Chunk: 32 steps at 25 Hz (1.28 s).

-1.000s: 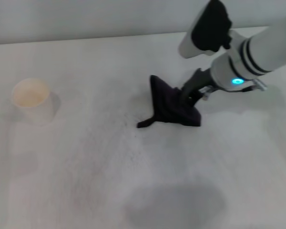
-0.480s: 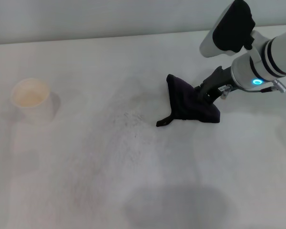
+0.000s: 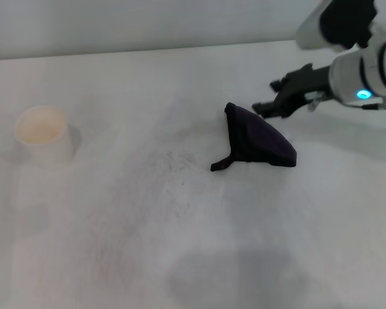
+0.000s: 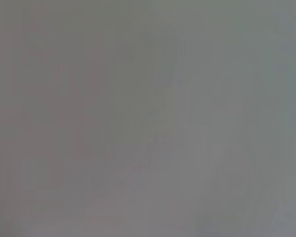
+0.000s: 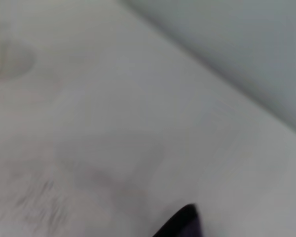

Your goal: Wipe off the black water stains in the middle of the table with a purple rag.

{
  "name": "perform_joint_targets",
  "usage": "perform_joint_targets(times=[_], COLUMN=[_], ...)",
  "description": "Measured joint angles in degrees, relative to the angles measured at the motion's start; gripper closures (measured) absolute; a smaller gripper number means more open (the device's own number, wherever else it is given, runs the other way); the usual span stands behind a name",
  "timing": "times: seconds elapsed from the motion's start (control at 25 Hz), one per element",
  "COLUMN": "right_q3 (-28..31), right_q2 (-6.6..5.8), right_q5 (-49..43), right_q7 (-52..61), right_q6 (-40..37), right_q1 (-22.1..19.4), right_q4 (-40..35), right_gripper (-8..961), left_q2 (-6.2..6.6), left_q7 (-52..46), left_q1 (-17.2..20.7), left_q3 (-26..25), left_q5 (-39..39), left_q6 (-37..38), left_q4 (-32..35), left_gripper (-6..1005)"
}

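Observation:
The purple rag (image 3: 258, 143) lies bunched on the white table (image 3: 116, 257), right of the middle, with its thin tail (image 3: 220, 164) pointing left. My right gripper (image 3: 271, 96) is open and empty, just above and behind the rag's far right edge, apart from it. A dark corner of the rag shows in the right wrist view (image 5: 184, 224). No solid black blot shows; only faint grey speckles (image 3: 177, 161) lie left of the rag. My left gripper is out of view, and its wrist view shows only blank grey.
A pale paper cup (image 3: 42, 133) stands on the table at the far left. The table's back edge (image 3: 148, 50) meets a grey wall.
My right gripper dragged the rag to the right, then let go of it, opened and drew back up and to the right. The rag now lies still on the table.

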Motion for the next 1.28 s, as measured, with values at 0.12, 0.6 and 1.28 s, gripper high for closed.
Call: perform_joint_targets(times=[0.12,0.6,1.28], right_q3=[4.4,32.0,48.0], right_q2=[-0.01,-0.15,0.24], right_q5=[7.6,65.8,86.6], right_q7=[-4.4,-48.3,-104.8], right_q6=[-1.9,9.2,-0.4], right_q1=[-1.7,-4.6,-3.6], right_q4=[0.6,30.2,57.3], right_gripper=[306,94,77], left_q2=[0.05,0.18,0.26], left_q7=[0.0,0.0,0.1], left_q1=[-0.1,-0.6,-2.1], left_q3=[0.0,-0.4,-2.9], left_q5=[0.0,0.0,0.0], left_q6=[0.0,0.5,1.6], left_q4=[0.0,0.0,0.0], left_gripper=[119,119,119])
